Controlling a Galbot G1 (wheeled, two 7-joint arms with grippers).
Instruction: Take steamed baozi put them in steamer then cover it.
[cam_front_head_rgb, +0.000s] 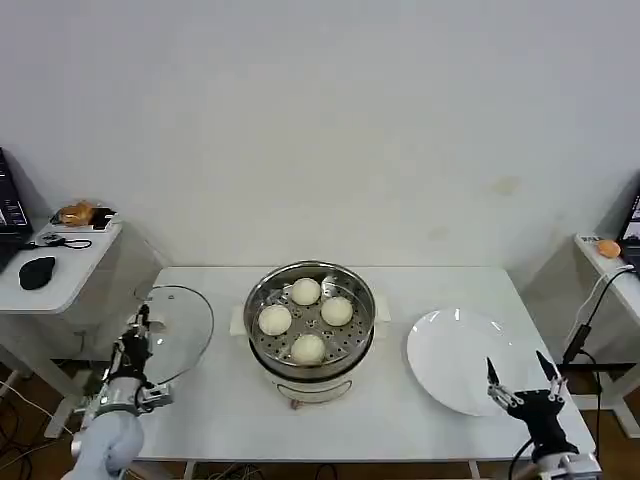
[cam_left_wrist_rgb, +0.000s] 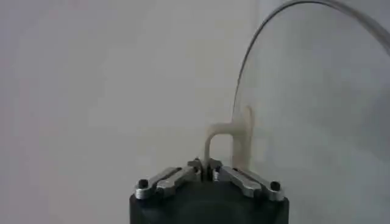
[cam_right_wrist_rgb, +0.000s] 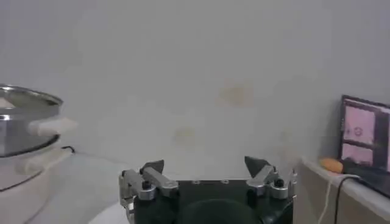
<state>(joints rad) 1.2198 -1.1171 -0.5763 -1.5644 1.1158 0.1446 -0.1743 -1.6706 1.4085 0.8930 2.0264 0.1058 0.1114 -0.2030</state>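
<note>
Steamer (cam_front_head_rgb: 310, 322) at centre frame on the white table (cam_front_head_rgb: 210, 410), uncovered, with four steamed baozi (cam_front_head_rgb: 306, 292) resting on its perforated tray. Left gripper (cam_front_head_rgb: 141, 322), at lower left, has its fingers pinched together on the beige handle (cam_left_wrist_rgb: 231, 137) of the cover (cam_front_head_rgb: 178, 331), which is held up in the air left of the steamer. Right gripper (cam_front_head_rgb: 520, 378), at lower right, hangs with fingers spread at the near edge of the white plate (cam_front_head_rgb: 455, 352).
</note>
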